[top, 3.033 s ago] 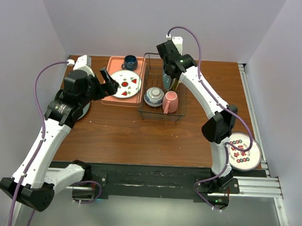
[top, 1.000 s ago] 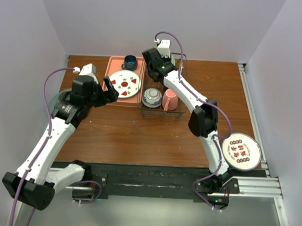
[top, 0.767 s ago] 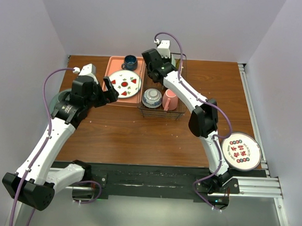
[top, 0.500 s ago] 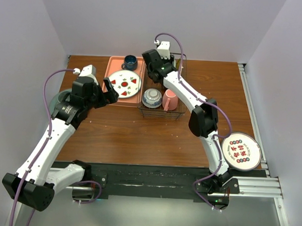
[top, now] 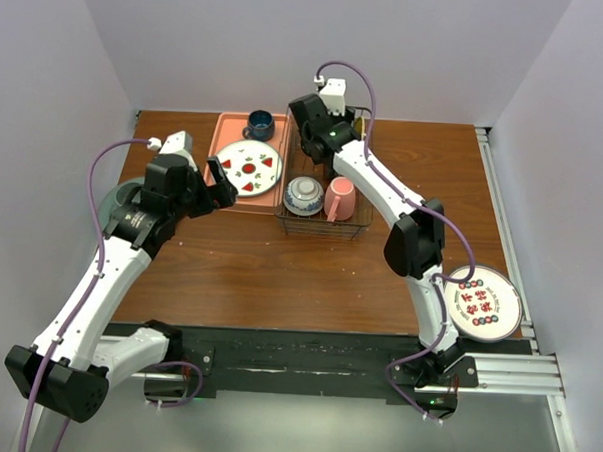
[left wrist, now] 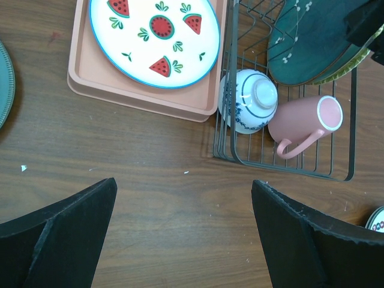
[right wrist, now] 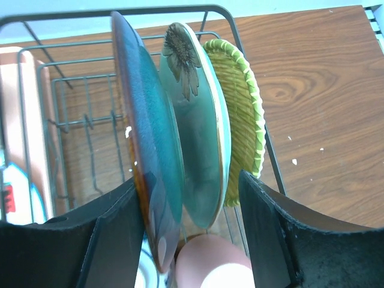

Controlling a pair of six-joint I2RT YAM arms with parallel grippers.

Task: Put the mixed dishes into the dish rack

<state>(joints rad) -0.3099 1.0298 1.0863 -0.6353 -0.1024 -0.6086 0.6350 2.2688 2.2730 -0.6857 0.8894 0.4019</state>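
Here, right jaws parted, astride teal plates (right wrist: 201, 144)

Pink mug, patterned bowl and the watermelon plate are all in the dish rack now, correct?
Not quite. The pink mug and patterned bowl are in the dish rack, but the watermelon plate is not. It lies flat on the pink tray beside the rack, as the left wrist view shows.

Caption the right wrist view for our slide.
Open fingers straddle the dark plate and flowered plate in the dish rack.
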